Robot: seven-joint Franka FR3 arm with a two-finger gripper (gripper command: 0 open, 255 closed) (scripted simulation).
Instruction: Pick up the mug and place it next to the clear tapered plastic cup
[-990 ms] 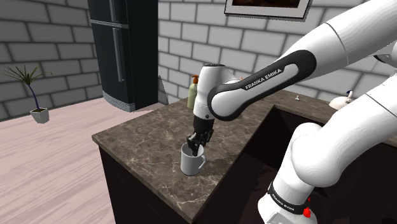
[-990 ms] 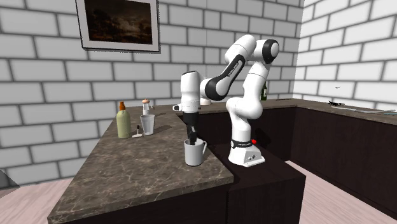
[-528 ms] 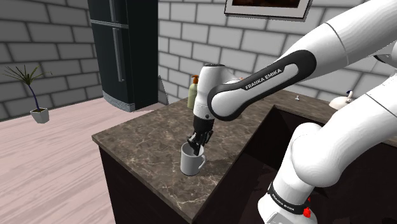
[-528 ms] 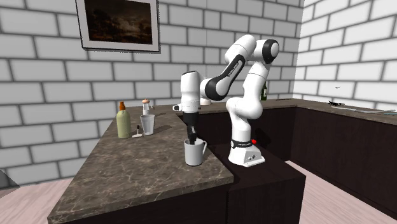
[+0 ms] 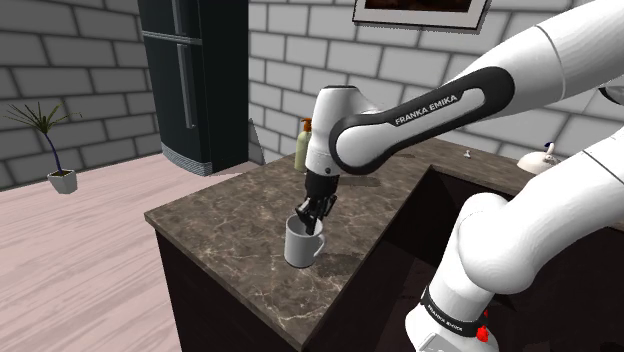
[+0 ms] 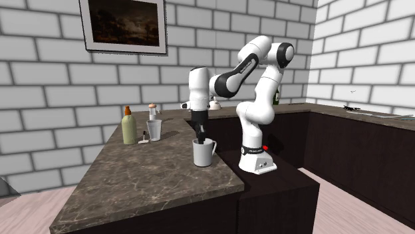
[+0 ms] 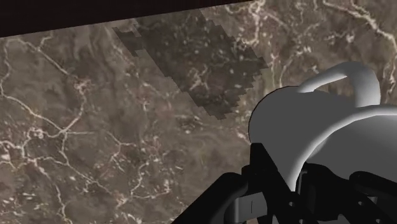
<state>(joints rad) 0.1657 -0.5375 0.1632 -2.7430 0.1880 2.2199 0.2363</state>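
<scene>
Clasping mug [image 5: 299,249], end effector [image 5: 309,223] partly hidden.

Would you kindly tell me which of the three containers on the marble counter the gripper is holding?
The white mug with the handle: the gripper clasps its rim. The clear cup and the olive bottle stand apart, untouched.

Mug [image 5: 302,243] has come up a little off the counter [image 5: 225,212]; half a second ago and before, it sat flat on the stone. Gripper [image 5: 309,220], clamped on the mug's rim, is higher too. Arm [image 5: 420,108] has lifted, with the white wrist block higher in the shoulder view and the forearm less steep. In the second exterior view the mug [image 6: 203,153] hangs higher and slightly to that view's right.
</scene>
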